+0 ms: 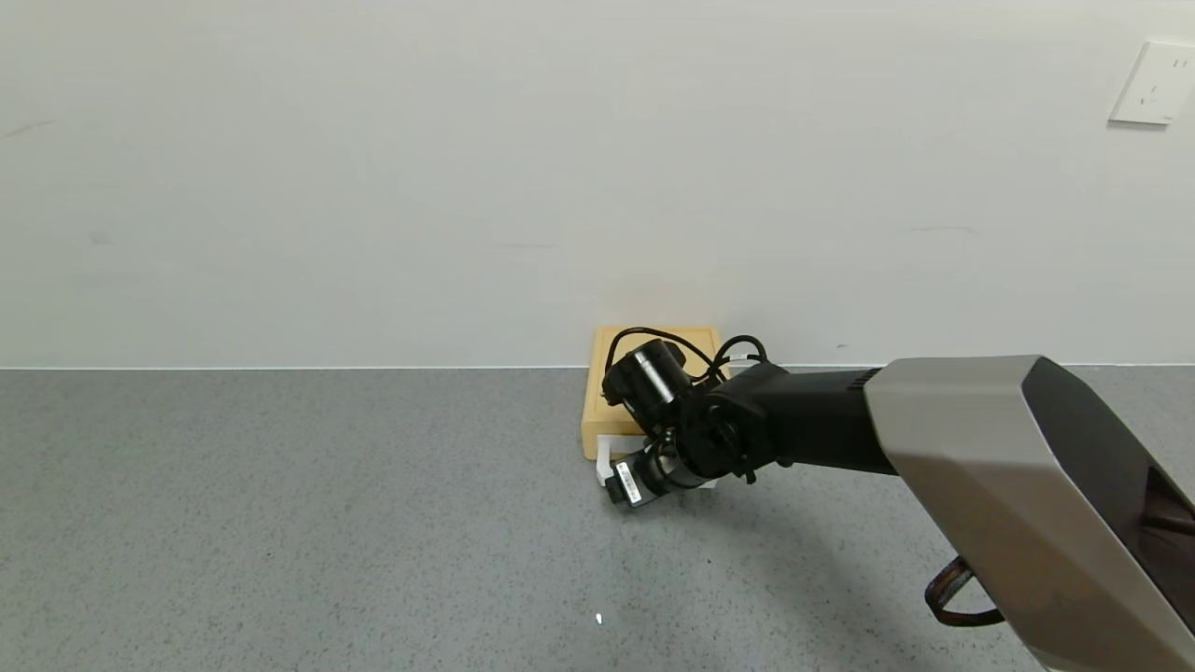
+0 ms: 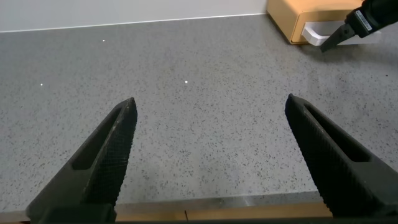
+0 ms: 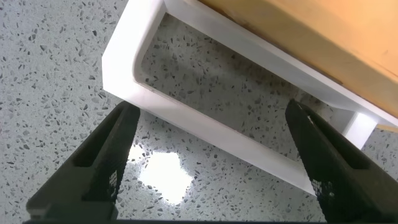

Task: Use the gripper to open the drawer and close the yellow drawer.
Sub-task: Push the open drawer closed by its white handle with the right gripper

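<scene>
The yellow drawer (image 1: 597, 411) sits at the back of the table against the wall. Its tray looks pushed into the casing, and the white loop handle (image 1: 603, 467) sticks out in front. My right gripper (image 1: 624, 487) reaches in from the right and hovers at the handle. In the right wrist view it (image 3: 211, 107) is open, with its fingers spread on either side of the handle's front bar (image 3: 205, 121), and it holds nothing. The yellow front (image 3: 311, 31) lies just beyond. My left gripper (image 2: 210, 99) is open and empty, held well above the table near its front edge.
The grey speckled tabletop (image 1: 327, 523) stretches to the left and in front of the drawer. A white wall stands right behind it, with a socket (image 1: 1153, 84) at upper right. The left wrist view shows the drawer (image 2: 292, 18) and the right gripper's tip (image 2: 339, 34) far off.
</scene>
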